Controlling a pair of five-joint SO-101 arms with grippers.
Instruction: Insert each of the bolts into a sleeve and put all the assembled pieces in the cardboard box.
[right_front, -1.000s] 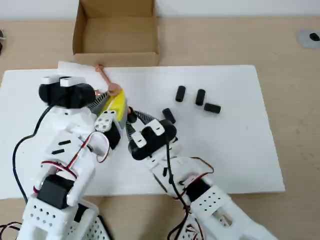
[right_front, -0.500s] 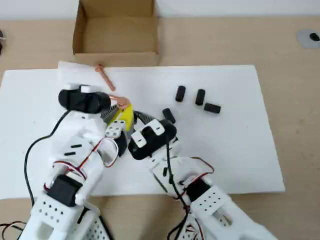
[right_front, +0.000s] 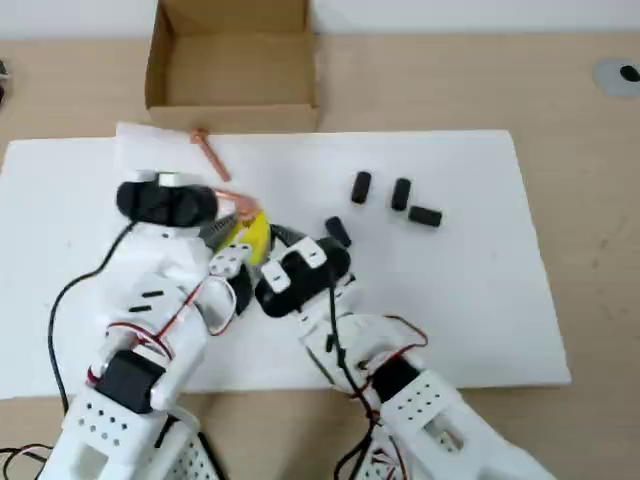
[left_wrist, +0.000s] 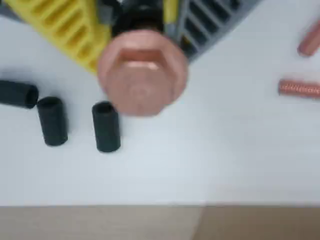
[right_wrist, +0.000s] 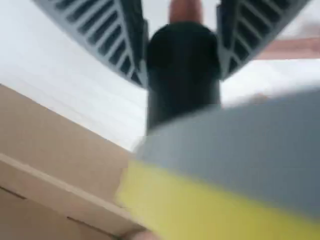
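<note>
My left gripper (right_front: 243, 218) (left_wrist: 142, 45) is shut on a copper bolt (right_front: 238, 205) (left_wrist: 142, 72), whose hex head faces the left wrist camera. Right beside it, my right gripper (right_front: 268, 238) (right_wrist: 182, 50) is shut on a black sleeve (right_wrist: 182, 75). A copper bolt tip (right_wrist: 185, 10) shows just past the sleeve's far end. Another bolt (right_front: 206, 150) lies on the white mat near the cardboard box (right_front: 232, 105). Loose sleeves lie at the mat's middle: one (right_front: 337, 231) close to the grippers and three (right_front: 400, 193) farther right.
The white mat (right_front: 470, 300) covers the wooden table. The open cardboard box stands just beyond the mat's far edge. In the left wrist view, three sleeves (left_wrist: 106, 126) and two bolt shafts (left_wrist: 299, 88) lie on the mat. A grey fitting (right_front: 620, 75) sits at the table's far right.
My left arm has swung right and nearer with the bolt, bringing it up against the right gripper's sleeve. The right arm has barely shifted.
</note>
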